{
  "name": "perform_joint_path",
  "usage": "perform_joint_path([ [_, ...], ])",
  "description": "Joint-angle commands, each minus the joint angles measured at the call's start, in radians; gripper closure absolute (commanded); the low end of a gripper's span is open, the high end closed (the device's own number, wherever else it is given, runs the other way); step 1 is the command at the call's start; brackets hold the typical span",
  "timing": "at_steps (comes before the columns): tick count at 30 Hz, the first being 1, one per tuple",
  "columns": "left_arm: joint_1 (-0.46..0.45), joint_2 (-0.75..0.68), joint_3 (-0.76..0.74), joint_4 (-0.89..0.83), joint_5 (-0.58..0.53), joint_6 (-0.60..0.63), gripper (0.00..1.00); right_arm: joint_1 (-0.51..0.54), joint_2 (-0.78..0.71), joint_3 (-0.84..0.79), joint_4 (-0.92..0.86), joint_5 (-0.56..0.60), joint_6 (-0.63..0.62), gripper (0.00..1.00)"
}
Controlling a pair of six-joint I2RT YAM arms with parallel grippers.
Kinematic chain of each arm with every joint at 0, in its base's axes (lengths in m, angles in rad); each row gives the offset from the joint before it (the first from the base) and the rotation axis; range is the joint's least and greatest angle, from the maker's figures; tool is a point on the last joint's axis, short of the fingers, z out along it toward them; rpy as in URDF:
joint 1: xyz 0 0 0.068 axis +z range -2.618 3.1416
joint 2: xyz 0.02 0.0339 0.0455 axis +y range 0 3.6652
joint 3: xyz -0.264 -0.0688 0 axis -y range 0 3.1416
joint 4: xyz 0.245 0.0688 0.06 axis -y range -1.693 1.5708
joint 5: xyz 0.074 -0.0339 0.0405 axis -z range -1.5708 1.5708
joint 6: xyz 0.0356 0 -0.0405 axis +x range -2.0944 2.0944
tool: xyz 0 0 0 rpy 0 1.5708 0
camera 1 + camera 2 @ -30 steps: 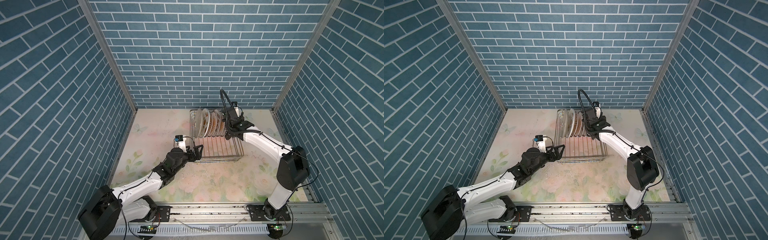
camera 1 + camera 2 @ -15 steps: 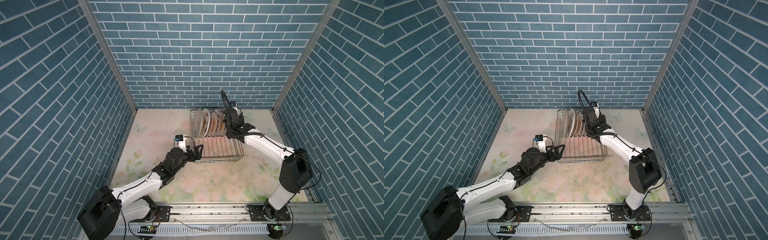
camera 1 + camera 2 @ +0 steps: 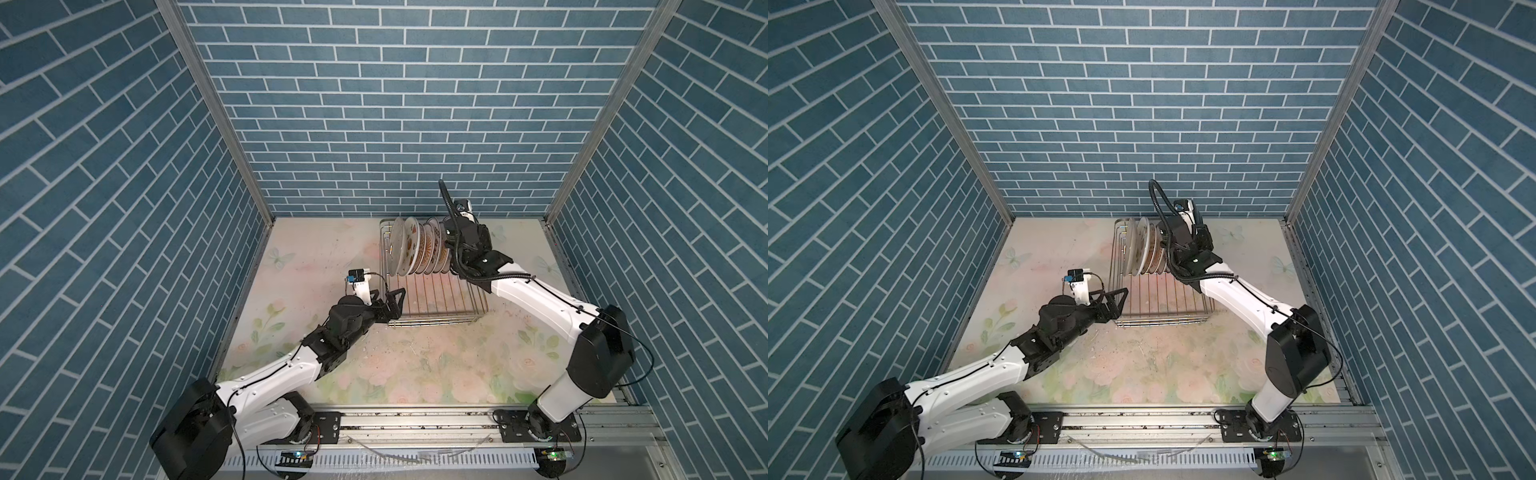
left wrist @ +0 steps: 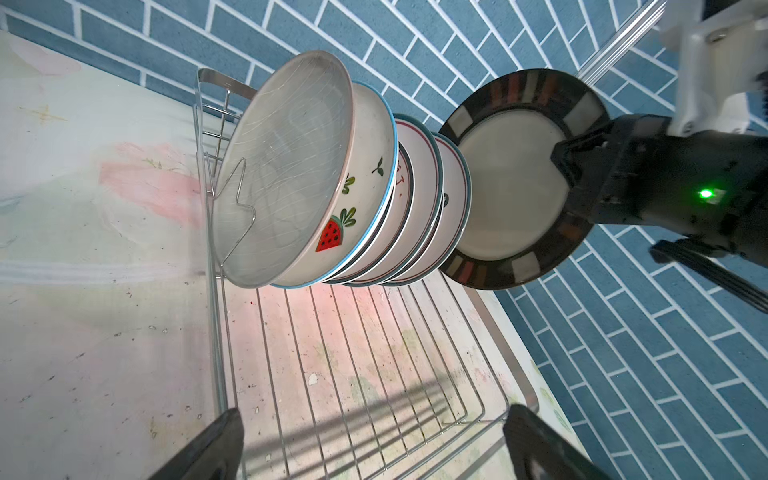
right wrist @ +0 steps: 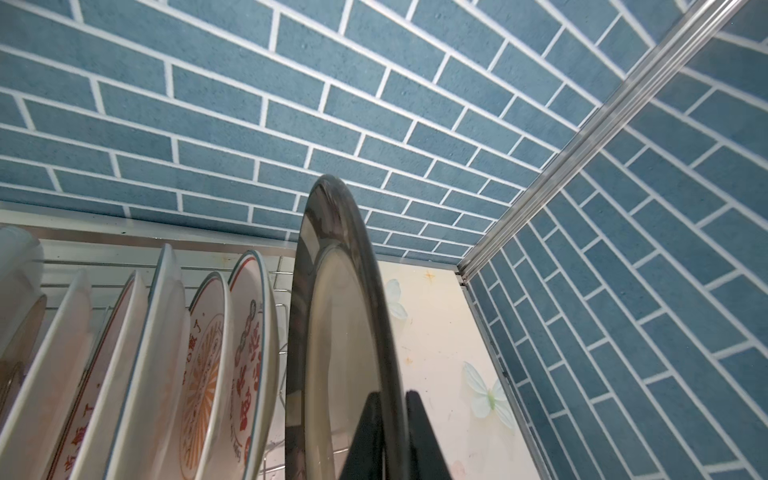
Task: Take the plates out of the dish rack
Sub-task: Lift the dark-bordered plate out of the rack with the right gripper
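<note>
Plates (image 4: 311, 174) upright in dish rack (image 3: 436, 322); right pincer (image 5: 390, 411) clamps dark-rimmed plate (image 4: 511, 187); left pincer (image 4: 372, 411) wide.

Racked plates (image 4: 286, 166) — dark-rimmed plate (image 4: 511, 183) lifted beside them

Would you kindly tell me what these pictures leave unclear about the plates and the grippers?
- Right wrist view: the frame's lower edge cuts off the dark-rimmed plate below the right gripper, so its bottom edge is unseen there.
- Both top views: that gripper's fingertips hide behind its own wrist.
- Left wrist view: the plates overlap, so their count is unclear.
</note>
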Motion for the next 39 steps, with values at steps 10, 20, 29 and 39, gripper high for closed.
perform_joint_path([
  [10, -0.006, -0.02, 0.05, 0.034, 0.144, -0.027, 0.0, 0.013, -0.435, -0.111, -0.084, -0.13, 0.15, 1.0],
  [20, -0.01, -0.072, 0.042, 0.003, 0.135, -0.02, 0.0, -0.236, -0.738, -0.311, -0.128, -0.804, 0.461, 1.0],
  [29, -0.036, -0.066, 0.016, 0.103, 0.102, -0.072, 0.0, -0.389, -0.778, -0.505, 0.176, -1.313, 0.77, 1.0],
  [39, -0.086, -0.077, -0.047, 0.124, -0.034, -0.164, 0.0, -0.391, -0.82, -0.848, 0.668, -1.33, 1.135, 1.0],
])
